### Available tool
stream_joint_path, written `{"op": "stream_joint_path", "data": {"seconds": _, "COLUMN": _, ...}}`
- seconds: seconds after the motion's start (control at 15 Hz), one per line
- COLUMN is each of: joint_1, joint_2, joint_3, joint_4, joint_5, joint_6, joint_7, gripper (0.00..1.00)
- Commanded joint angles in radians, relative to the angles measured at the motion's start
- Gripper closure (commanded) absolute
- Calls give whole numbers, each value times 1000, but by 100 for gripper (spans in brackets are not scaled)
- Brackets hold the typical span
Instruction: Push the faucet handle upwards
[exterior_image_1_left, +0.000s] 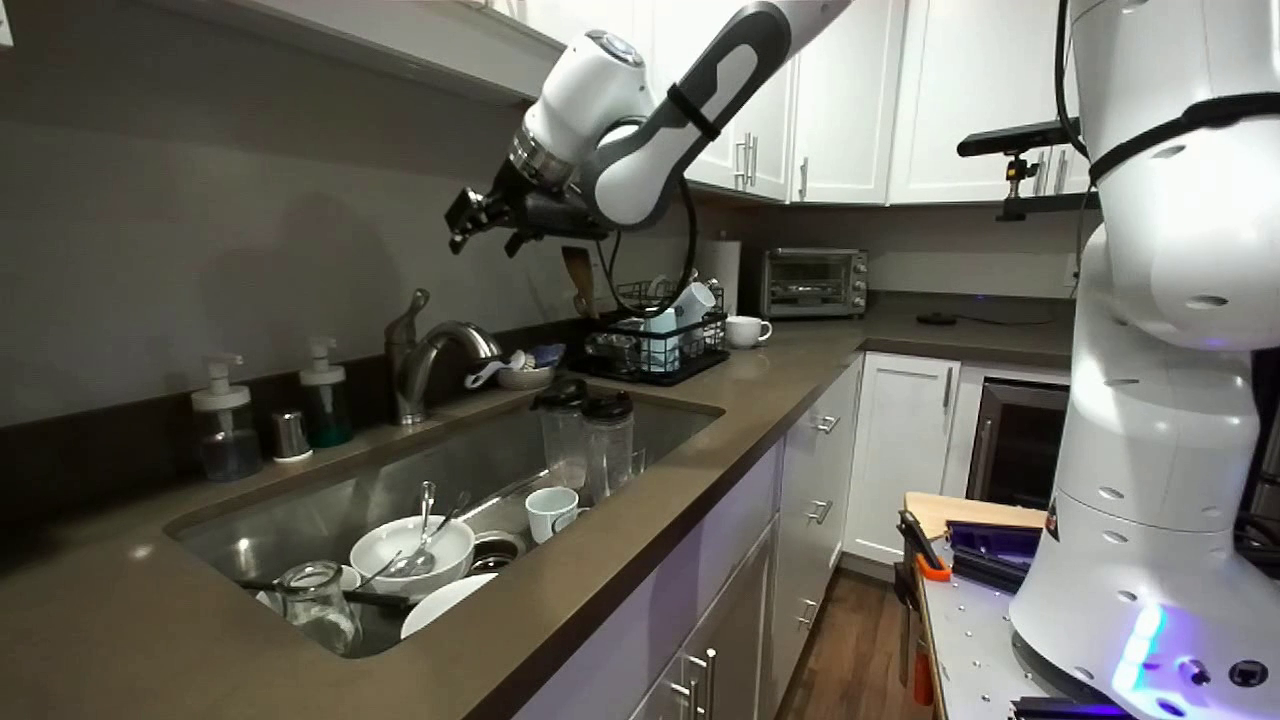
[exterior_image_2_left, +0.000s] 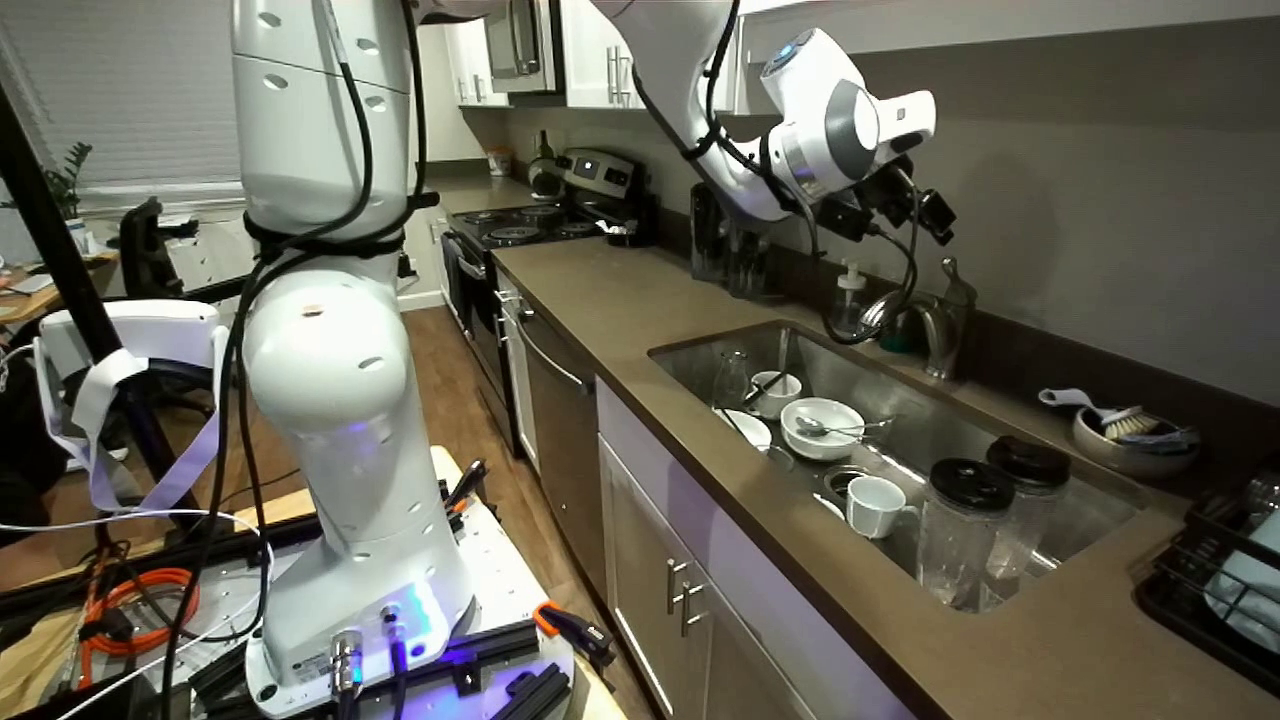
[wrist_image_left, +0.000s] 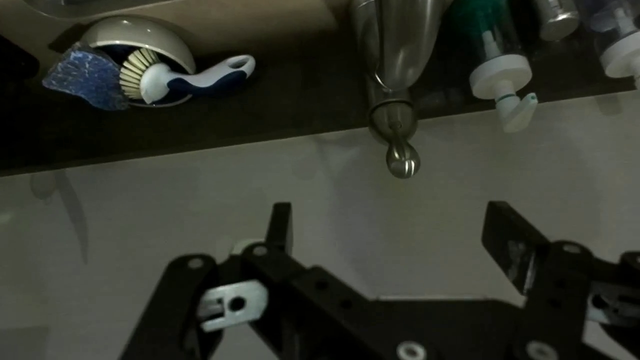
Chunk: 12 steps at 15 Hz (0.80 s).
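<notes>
I judge the push still to come, though I can't be sure: my gripper (wrist_image_left: 391, 227), low in the wrist view, gapes wide and empty, the handle (wrist_image_left: 402, 159) apart from it at upper centre-right. Lower left in an exterior view, the sink (exterior_image_1_left: 390, 485) holds two jugs (exterior_image_1_left: 565, 450), a bowl (exterior_image_1_left: 458, 552) with cutlery (exterior_image_1_left: 428, 497) and a mug (exterior_image_1_left: 546, 512); mid-frame, the rack (exterior_image_1_left: 660, 376) carries cups (exterior_image_1_left: 693, 302). Upper left in the wrist view, a dish (wrist_image_left: 140, 31) holds a brush (wrist_image_left: 156, 82) and scrubber (wrist_image_left: 92, 75).

The arm (exterior_image_2_left: 320, 350) is smooth, rounded and white with grey patches (exterior_image_2_left: 853, 125), black straps (exterior_image_1_left: 693, 111), black cables (exterior_image_2_left: 364, 135), a blue-glowing base (exterior_image_1_left: 1150, 600), and a black gripper (wrist_image_left: 390, 230) bearing pale round screws (wrist_image_left: 541, 350).
</notes>
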<state>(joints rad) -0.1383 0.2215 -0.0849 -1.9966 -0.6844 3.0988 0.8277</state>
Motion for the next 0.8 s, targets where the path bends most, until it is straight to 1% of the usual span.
{"op": "stream_joint_path", "data": {"seconds": 0.0, "joint_1": 88, "joint_2": 66, "joint_3": -87, "joint_4": 75, "joint_5": -107, "joint_6": 28, "joint_7": 125, "gripper": 33}}
{"op": "stream_joint_path", "data": {"seconds": 0.07, "joint_1": 110, "joint_2": 78, "joint_3": -106, "joint_4": 87, "joint_5": -124, "joint_6": 26, "joint_7": 148, "gripper": 41}}
{"op": "stream_joint_path", "data": {"seconds": 0.2, "joint_1": 149, "joint_2": 105, "joint_3": -140, "joint_4": 112, "joint_5": -146, "joint_6": 26, "joint_7": 184, "gripper": 53}}
{"op": "stream_joint_path", "data": {"seconds": 0.33, "joint_1": 176, "joint_2": 132, "joint_3": -160, "joint_4": 130, "joint_5": -149, "joint_6": 31, "joint_7": 199, "gripper": 66}}
{"op": "stream_joint_path", "data": {"seconds": 0.47, "joint_1": 180, "joint_2": 159, "joint_3": -154, "joint_4": 138, "joint_5": -124, "joint_6": 41, "joint_7": 184, "gripper": 80}}
{"op": "stream_joint_path", "data": {"seconds": 0.6, "joint_1": 169, "joint_2": 186, "joint_3": -137, "joint_4": 146, "joint_5": -103, "joint_6": 52, "joint_7": 166, "gripper": 93}}
{"op": "stream_joint_path", "data": {"seconds": 0.73, "joint_1": 156, "joint_2": 214, "joint_3": -124, "joint_4": 159, "joint_5": -90, "joint_6": 69, "joint_7": 152, "gripper": 97}}
